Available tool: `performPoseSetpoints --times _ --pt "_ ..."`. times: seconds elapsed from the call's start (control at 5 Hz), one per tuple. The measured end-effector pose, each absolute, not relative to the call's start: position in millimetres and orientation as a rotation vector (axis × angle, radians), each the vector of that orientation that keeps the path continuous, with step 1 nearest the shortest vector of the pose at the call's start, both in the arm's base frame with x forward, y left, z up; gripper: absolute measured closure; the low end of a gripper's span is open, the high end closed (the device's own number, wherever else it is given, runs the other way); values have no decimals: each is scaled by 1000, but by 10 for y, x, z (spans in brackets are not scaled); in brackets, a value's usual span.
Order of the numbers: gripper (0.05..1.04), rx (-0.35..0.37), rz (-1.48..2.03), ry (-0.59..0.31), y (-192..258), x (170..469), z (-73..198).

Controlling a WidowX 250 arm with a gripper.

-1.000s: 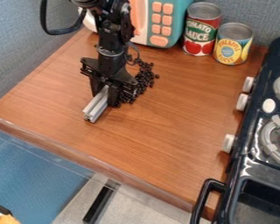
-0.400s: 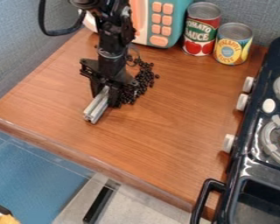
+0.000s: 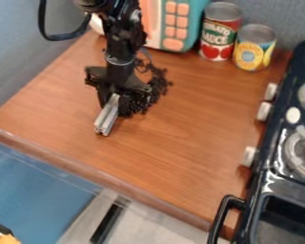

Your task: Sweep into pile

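Observation:
The black gripper point(image 3: 111, 99) hangs low over the left part of the wooden counter, shut on a silver metal bar point(image 3: 106, 116). The bar's near end points toward the counter's front edge, and its far end is hidden between the fingers. Small black beans point(image 3: 156, 86) lie heaped close behind and to the right of the gripper, which hides some of them.
A teal and orange toy microwave point(image 3: 174, 24), a tomato sauce can point(image 3: 220, 31) and a pineapple can point(image 3: 254, 47) stand at the back. The black toy stove point(image 3: 294, 178) borders the right side. The counter's front edge point(image 3: 104, 175) slants across below.
The bar's near end has swung slightly to the right and toward the counter's front edge, and the gripper has turned a little with it. The beans look much the same.

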State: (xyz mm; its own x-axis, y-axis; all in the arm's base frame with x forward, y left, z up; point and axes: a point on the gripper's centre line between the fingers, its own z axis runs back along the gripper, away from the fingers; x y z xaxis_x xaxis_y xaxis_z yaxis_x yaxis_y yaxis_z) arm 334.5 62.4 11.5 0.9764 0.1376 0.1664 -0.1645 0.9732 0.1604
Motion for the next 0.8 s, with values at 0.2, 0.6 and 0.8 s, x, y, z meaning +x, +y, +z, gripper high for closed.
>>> performPoseSetpoints --times 0.2,0.6,0.8 --pt "689 138 178 -166 571 3365 116" --pt "689 93 221 -154 523 3347 117" --pt "689 -35 286 -158 1009 3113 603"
